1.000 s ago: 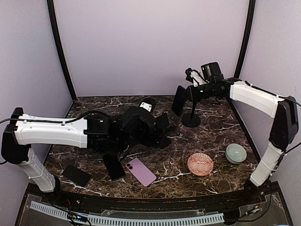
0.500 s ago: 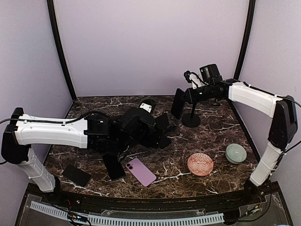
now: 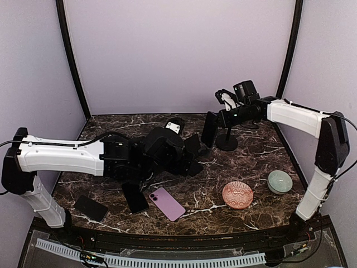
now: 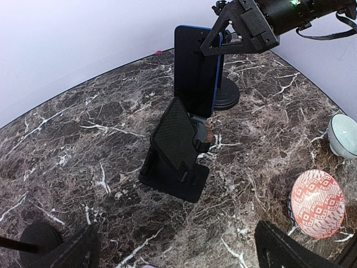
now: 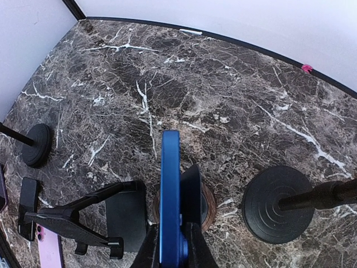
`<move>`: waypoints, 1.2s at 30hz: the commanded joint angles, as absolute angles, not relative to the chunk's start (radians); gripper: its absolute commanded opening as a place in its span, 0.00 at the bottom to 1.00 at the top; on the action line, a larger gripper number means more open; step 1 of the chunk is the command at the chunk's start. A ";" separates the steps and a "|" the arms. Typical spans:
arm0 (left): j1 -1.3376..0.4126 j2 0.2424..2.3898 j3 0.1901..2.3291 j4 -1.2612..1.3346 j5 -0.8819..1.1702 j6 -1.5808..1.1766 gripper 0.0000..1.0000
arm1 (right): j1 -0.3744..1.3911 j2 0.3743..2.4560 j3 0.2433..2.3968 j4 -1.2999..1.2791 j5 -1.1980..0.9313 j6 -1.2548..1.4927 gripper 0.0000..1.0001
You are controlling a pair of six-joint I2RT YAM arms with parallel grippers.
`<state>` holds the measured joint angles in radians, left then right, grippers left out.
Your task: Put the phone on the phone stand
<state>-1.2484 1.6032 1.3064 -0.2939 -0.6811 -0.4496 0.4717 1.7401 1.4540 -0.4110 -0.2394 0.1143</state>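
My right gripper [image 3: 218, 118] is shut on a dark phone with a blue edge [image 3: 209, 129] and holds it upright in the air. In the right wrist view the phone [image 5: 170, 167] stands edge-on between my fingers [image 5: 170, 237]. The black folding phone stand [image 5: 83, 220] is on the table just to its left. In the left wrist view the stand [image 4: 177, 149] is in the middle, with the held phone [image 4: 195, 70] close behind and above it. My left gripper [image 4: 174, 237] is open and empty, a little short of the stand. It also shows in the top view [image 3: 194, 156].
A purple phone [image 3: 167, 203] and two black phones [image 3: 135, 197] [image 3: 91, 207] lie near the front left. A pink patterned dish [image 3: 237, 194] and a green bowl [image 3: 279, 181] sit at the right. A black round-based pole stand [image 3: 226, 142] is behind the held phone.
My right gripper has carried the phone lower, closer to the phone stand. The left arm has not moved.
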 commanded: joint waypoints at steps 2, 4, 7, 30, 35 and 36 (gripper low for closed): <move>-1.252 1.591 1.309 -0.321 -0.680 -0.454 0.99 | 0.477 1.752 1.445 -0.348 -0.239 0.128 0.00; -1.252 1.595 1.316 -0.327 -0.679 -0.451 0.99 | 0.477 1.756 1.445 -0.349 -0.241 0.127 0.00; -1.251 1.603 1.326 -0.338 -0.679 -0.451 0.99 | 0.477 1.755 1.447 -0.353 -0.238 0.127 0.09; -1.252 1.639 1.361 -0.354 -0.640 -0.451 0.99 | 0.477 1.706 1.474 -0.385 -0.231 0.112 0.69; -1.252 1.637 1.369 -0.362 -0.640 -0.437 0.99 | 0.472 1.652 1.531 -0.447 -0.171 0.057 0.73; -1.252 1.638 1.374 -0.365 -0.641 -0.432 0.99 | 0.469 1.635 1.541 -0.460 -0.154 0.041 0.74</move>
<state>-1.2484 1.6424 1.3334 -0.3447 -0.6426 -0.4488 0.4732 1.7275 1.4670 -0.4282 -0.2142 0.1005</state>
